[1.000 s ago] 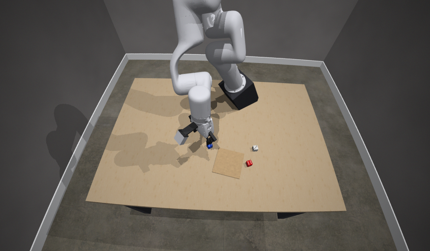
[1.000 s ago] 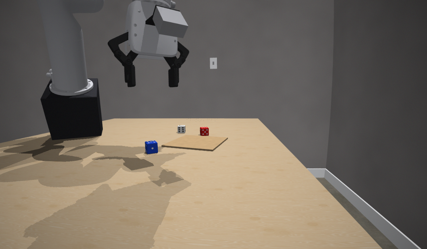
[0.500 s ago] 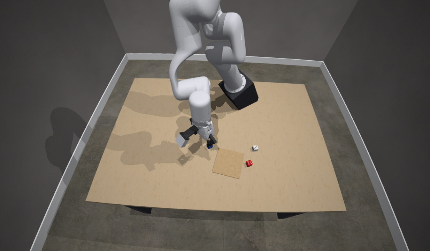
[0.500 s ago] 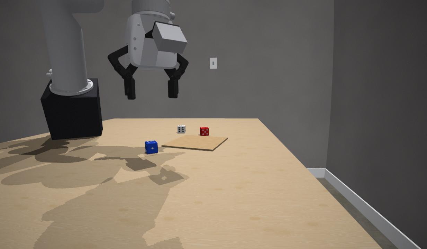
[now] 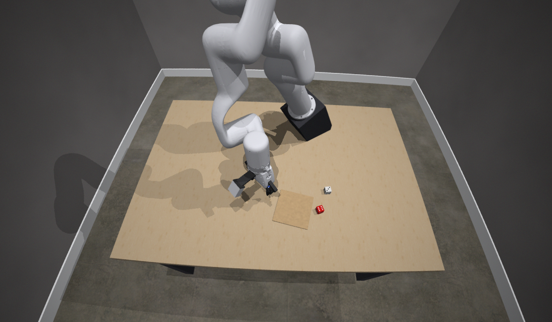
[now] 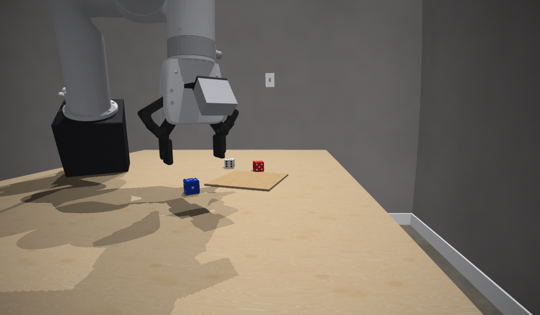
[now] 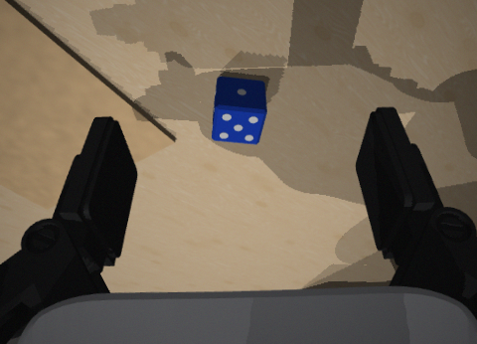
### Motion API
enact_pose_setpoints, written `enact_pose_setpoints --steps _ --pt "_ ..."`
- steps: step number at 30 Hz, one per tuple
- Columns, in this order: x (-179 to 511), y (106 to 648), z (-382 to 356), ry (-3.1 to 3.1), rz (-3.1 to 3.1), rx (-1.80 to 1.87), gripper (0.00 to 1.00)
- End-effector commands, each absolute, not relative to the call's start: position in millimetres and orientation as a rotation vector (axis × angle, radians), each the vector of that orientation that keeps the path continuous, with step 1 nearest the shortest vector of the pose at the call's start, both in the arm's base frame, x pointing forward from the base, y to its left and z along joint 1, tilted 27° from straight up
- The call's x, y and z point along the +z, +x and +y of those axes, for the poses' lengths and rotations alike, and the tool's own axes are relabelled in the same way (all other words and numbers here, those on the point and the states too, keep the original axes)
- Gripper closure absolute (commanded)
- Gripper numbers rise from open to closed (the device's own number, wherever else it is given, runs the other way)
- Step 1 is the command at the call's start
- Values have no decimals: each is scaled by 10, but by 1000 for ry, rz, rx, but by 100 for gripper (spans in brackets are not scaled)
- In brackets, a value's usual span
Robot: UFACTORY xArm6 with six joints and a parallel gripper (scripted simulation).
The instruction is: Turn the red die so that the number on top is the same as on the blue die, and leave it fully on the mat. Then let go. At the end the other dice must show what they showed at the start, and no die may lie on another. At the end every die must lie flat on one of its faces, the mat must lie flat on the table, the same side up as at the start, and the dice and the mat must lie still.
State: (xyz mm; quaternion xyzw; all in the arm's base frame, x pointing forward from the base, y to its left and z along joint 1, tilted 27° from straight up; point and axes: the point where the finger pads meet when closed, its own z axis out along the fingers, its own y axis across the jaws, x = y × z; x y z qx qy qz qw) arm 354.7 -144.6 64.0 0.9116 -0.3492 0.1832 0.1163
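The blue die [image 6: 191, 186] lies on the table just off the mat's left corner; in the wrist view [image 7: 238, 109] its top shows five pips and one side shows one. My gripper [image 6: 193, 153] is open and empty, pointing down a little above the blue die, with the die ahead of and between the fingers in the wrist view [image 7: 246, 185]. In the top view the gripper [image 5: 261, 186] hides most of the blue die. The red die [image 5: 320, 209] lies on the table just off the right edge of the tan mat [image 5: 293, 208]; its top pips are too small to read.
A white die [image 5: 328, 189] lies on the table a little behind the red die, off the mat. The arm's black base [image 5: 306, 120] stands at the back of the table. The mat's edge shows at the left in the wrist view [image 7: 40, 92].
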Motion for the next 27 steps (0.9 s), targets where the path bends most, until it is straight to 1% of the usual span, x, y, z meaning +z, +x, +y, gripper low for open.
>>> enact_pose_setpoints --steps 1,27 --pt "509 3634 -1518 2647 -1018 576 0" --pt "488 3640 -1526 2647 -1018 576 0"
